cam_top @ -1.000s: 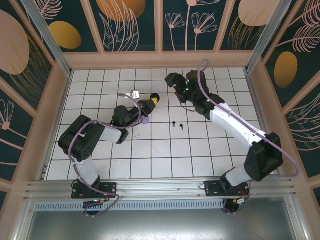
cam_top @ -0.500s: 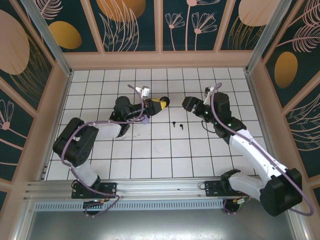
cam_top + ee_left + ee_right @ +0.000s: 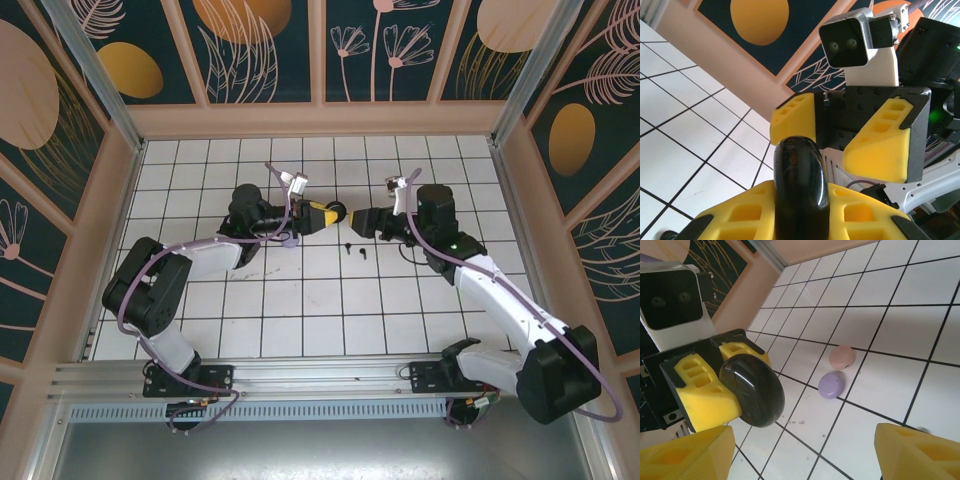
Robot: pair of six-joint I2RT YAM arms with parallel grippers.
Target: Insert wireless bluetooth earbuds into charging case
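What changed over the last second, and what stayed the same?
The right gripper swung back from the far side of the table and now faces the left gripper, jaws open. The left gripper carried the black case a little rightward to meet it, jaws shut on it throughout. The two black earbuds on the table stayed put.

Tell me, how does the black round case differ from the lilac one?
The black case is dark and glossy; the lilac case is pale purple. The black case is clamped on edge, raised off the table, between the left arm's fingers; the lilac case lies flat on the tiles with no fingers on it. Both are rounded, pebble-like and look closed.
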